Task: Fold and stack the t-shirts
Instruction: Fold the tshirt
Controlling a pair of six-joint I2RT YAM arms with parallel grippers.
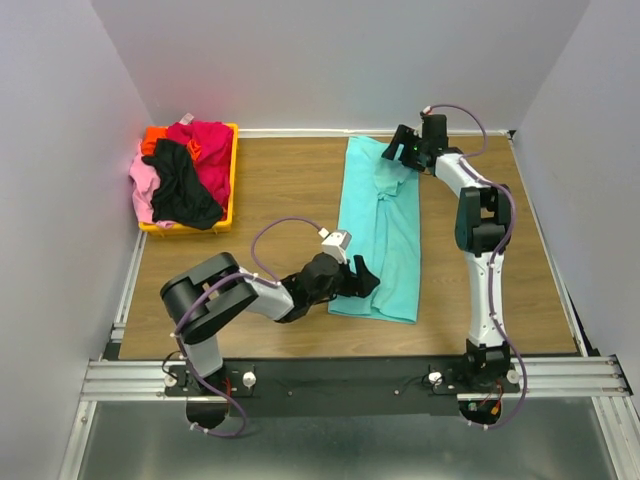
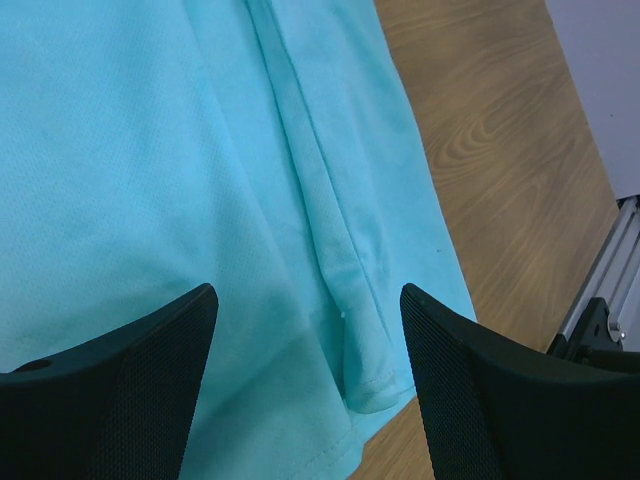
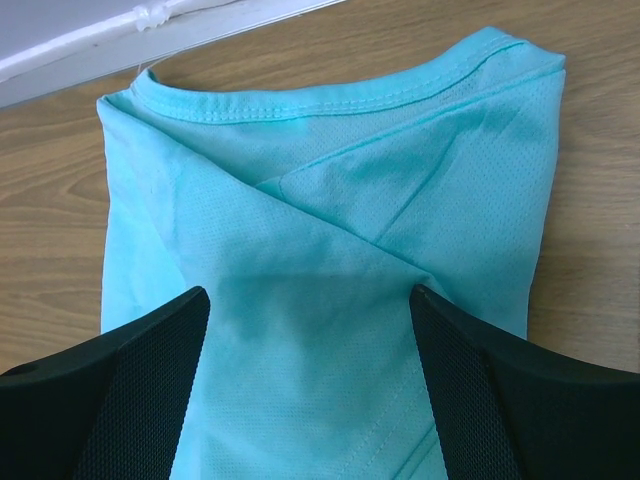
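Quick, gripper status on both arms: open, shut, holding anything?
Left gripper: open above the turquoise t-shirt near its hem, holding nothing.
Right gripper: open above the same shirt's collar end, holding nothing.

A wooden table (image 1: 290, 190) with brown grain stands inside 3 plain, pale grey walls. The back wall (image 1: 340, 60) rises behind the table's far edge, the left wall (image 1: 50, 200) along its left side and the right wall (image 1: 600, 180) along its right side. A white strip (image 1: 300, 132) runs along the table's far edge. Aluminium rails (image 1: 570, 375) line its near edge, and a side rail (image 1: 128, 285) borders its left side. A grey metal sheet (image 1: 330, 440) lies below the near edge. The light is even and the shadows are soft.
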